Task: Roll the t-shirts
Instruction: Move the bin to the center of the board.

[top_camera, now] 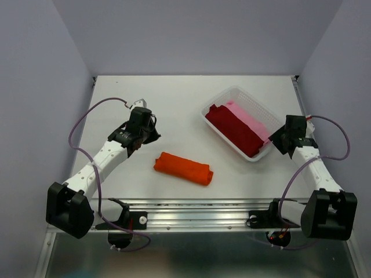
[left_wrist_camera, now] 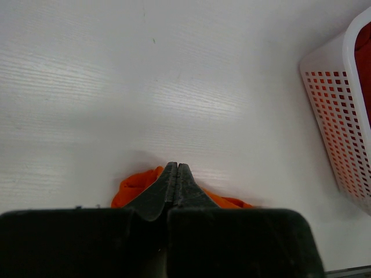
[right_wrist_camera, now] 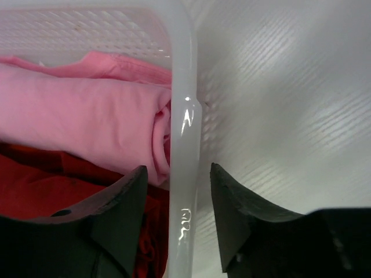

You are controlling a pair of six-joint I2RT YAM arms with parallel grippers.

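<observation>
Left gripper (left_wrist_camera: pixel 177 172): jaws pressed together, holding nothing, hovering over the bare table (top_camera: pixel 174 98) just behind the left end of the orange t-shirt (top_camera: pixel 184 168).

Orange t-shirt: lay as a finished-looking roll near the table's middle, slightly angled, clear of both arms. The outer edge seemed tucked under, though the seam could not be made out from above. Judged light, soft and limp; likely to sag or unwind if lifted by one end. The best hold would be a pinch across the middle of the roll, over the loose edge, to keep the layers together.

Basket (top_camera: pixel 219 99): stood to the right, holding a dark red roll (top_camera: pixel 235 132) and a pink roll (top_camera: pixel 249 116) side by side. Both were soft cloth, and the wrist view showed the pink one packed against the right wall.

Right gripper (right_wrist_camera: pixel 178 169): jaws spread, straddling the basket's right rim, one finger inside by the pink roll and one outside. Gaps showed on both sides, so no grip was judged. The basket looked thin, springy and light, and liable to slide if nudged.
</observation>
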